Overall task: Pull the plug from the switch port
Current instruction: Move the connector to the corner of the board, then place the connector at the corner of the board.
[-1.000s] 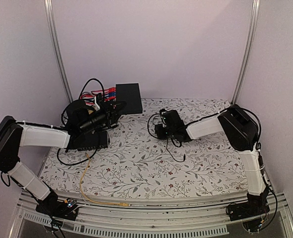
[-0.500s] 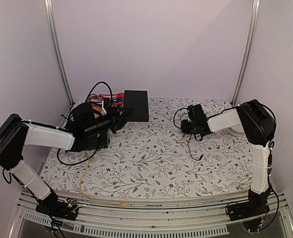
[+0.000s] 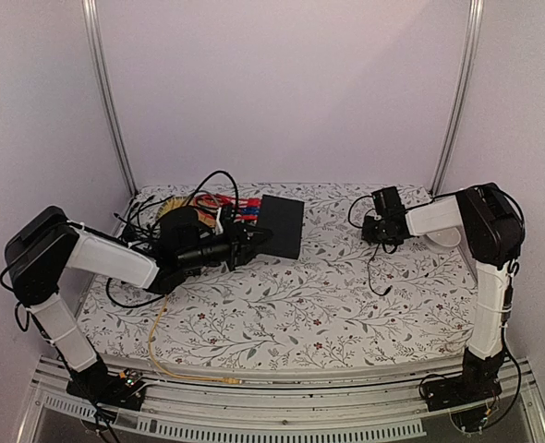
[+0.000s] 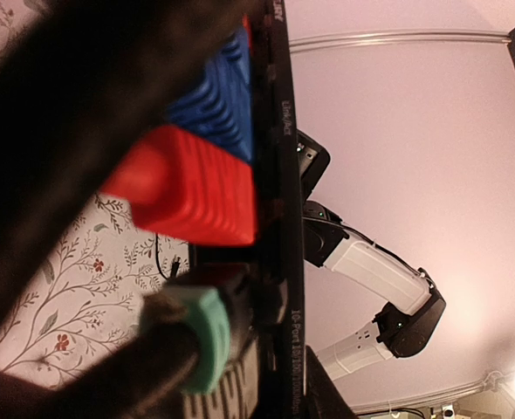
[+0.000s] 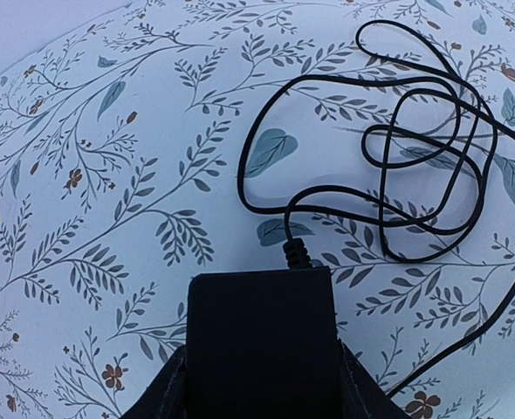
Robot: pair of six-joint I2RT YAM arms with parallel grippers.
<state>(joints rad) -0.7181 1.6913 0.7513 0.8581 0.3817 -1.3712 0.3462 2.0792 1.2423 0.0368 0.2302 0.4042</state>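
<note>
The black switch is at centre back, with my left gripper at its near-left corner. In the left wrist view its thin port edge runs upright, with my left gripper shut across it. Blue, red and teal plugs sit in its ports. I cannot tell which one is the task's plug. At the right, my right gripper is shut on a black power adapter. The adapter's thin black cable lies looped on the flowered cloth.
A dark grey box lies under my left forearm. Its yellow cable runs over the table's front edge. A tangle of black cables lies behind the left wrist. Metal posts stand at both back corners.
My left gripper has moved right and toward the front, and the switch came with it. My right arm has drawn back to the right, taking the adapter and its cable along.
</note>
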